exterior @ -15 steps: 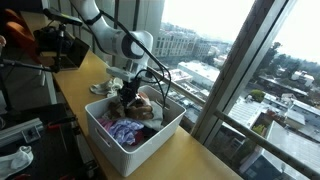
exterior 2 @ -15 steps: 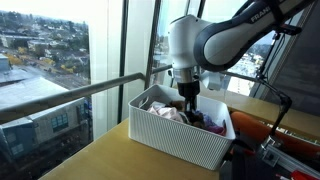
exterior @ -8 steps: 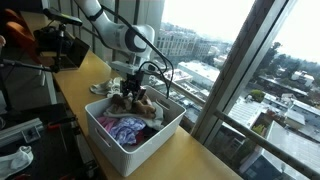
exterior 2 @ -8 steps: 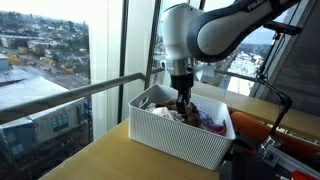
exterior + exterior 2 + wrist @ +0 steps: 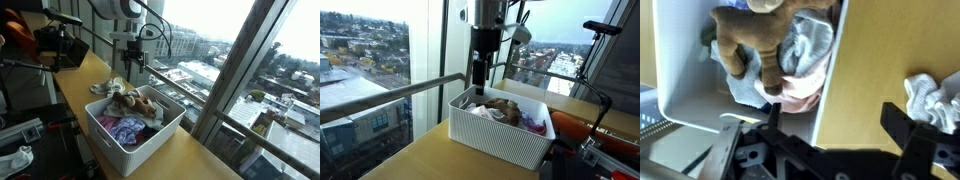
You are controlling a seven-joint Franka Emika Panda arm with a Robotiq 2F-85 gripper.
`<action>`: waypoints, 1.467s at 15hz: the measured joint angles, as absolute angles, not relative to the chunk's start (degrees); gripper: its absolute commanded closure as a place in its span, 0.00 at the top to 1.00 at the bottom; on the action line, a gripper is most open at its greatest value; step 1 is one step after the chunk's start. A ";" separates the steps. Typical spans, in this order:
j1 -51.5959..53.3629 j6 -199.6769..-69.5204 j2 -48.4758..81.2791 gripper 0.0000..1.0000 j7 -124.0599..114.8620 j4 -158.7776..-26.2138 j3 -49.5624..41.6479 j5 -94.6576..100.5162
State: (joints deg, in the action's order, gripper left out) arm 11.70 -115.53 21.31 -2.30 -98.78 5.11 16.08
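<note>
Fingers (image 5: pixel 896 120) of the end effector (image 5: pixel 830 120) are standing spread wide in the wrist view, with nothing between them, so the end effector is carrying nothing. Just beyond them, the brown plush toy (image 5: pixel 748 40) is lying on top of a grey cloth (image 5: pixel 808 48) and a pink cloth (image 5: pixel 800 95) inside the white bin (image 5: pixel 680 70). A white rag (image 5: pixel 930 95) is lying apart on the bench (image 5: pixel 865 70), outside the bin wall.

In an exterior view the end effector (image 5: pixel 478 82) is hanging well above the bin (image 5: pixel 495 135), apart from the toy (image 5: pixel 502 103), which is resting near the middle of the heap. A purple cloth (image 5: pixel 122 130) is filling the near end of the bin.

Judging from this, the toy is already sitting in the bin and the arm is standing clear above it. Another grasp would be calling for a straight descent between the bin walls, with the open jaws lined up over one item alone.

The toy's upper part is running off the top of the wrist view, and whatever is lying under the cloths is staying hidden. The arm's upper links are being cut off by the frame edge in both exterior views. Beyond the window (image 5: pixel 230 60), the city, trees and an overcast sky are showing.
</note>
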 measured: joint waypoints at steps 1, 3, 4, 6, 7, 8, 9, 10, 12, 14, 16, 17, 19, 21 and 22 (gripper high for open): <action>13.18 -115.52 22.00 1.00 -2.64 -97.44 5.87 16.27; 15.93 -115.65 24.59 1.00 -3.21 -94.81 7.27 16.26; 17.10 -115.86 26.45 1.00 -3.27 -93.56 7.88 16.25; 18.93 -116.59 30.46 1.00 -3.27 -91.17 8.57 16.22; 19.62 -117.14 32.52 1.00 -3.25 -89.86 8.77 16.17; 20.24 -117.60 34.62 1.00 -3.18 -88.28 8.91 16.07; 20.79 -118.08 36.82 1.00 -3.01 -86.43 9.09 15.85; 21.29 -118.23 38.86 1.00 -2.72 -84.54 9.23 15.53; 22.18 -118.25 42.71 1.00 -2.04 -80.82 9.56 14.72; 22.95 -118.17 46.15 1.00 -1.39 -77.61 9.60 13.44; 23.37 -117.93 49.34 1.00 -0.69 -74.82 9.74 11.72; 23.51 -117.71 50.79 1.00 -0.38 -73.60 9.89 10.94; 23.80 -116.72 53.34 1.00 0.09 -71.28 10.20 9.60; 24.06 -115.66 55.64 1.00 0.53 -68.88 10.31 8.63; 24.12 -115.31 56.77 0.88 0.79 -67.73 10.32 8.24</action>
